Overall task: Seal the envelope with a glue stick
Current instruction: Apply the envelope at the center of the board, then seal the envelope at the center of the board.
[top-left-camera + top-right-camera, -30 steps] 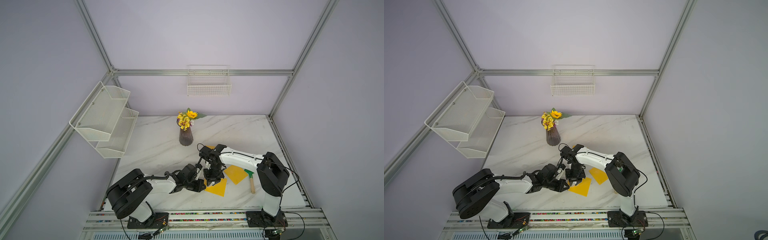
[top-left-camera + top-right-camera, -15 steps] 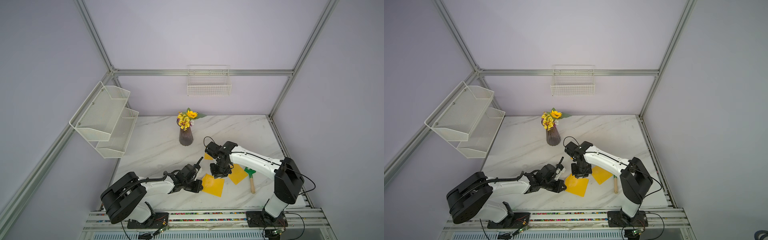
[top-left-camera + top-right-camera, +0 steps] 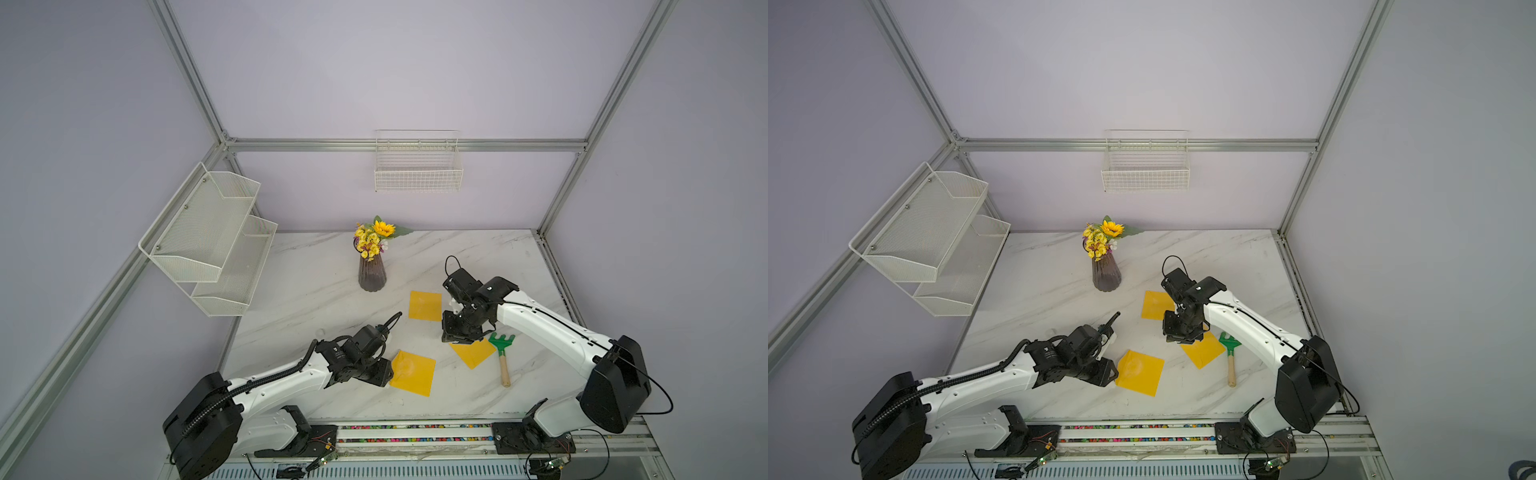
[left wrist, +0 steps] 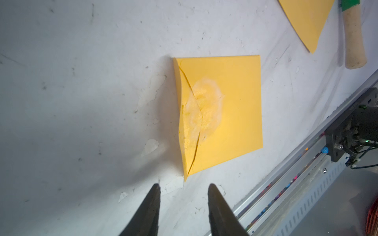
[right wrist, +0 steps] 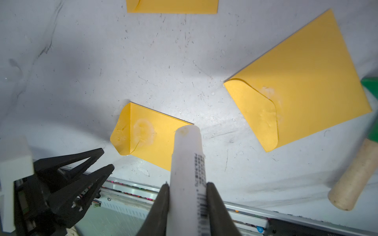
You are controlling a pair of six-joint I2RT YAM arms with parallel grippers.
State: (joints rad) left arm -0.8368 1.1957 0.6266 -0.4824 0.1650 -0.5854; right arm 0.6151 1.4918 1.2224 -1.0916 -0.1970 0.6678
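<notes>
In both top views the left tool (image 3: 388, 374) sits low in the lower middle of the frame. Its tips are just beside the left edge of a yellow envelope (image 3: 413, 373) lying flat on the marble surface (image 3: 316, 291). The left wrist view shows its fingers (image 4: 151, 204) spread with nothing between them, near the envelope's corner. The flap is folded over, with a whitish smear across its tip. The right tool (image 5: 187, 185) is clenched on the glue stick (image 5: 187, 155), a white tube with a dark-printed label, its rounded end pointing toward the surface. In a top view this tool hangs right of centre over the upper corner of a second envelope (image 3: 473, 352). A green rake (image 3: 502, 345) lies just right of it, and a third envelope (image 3: 424, 305) lies up and left.
</notes>
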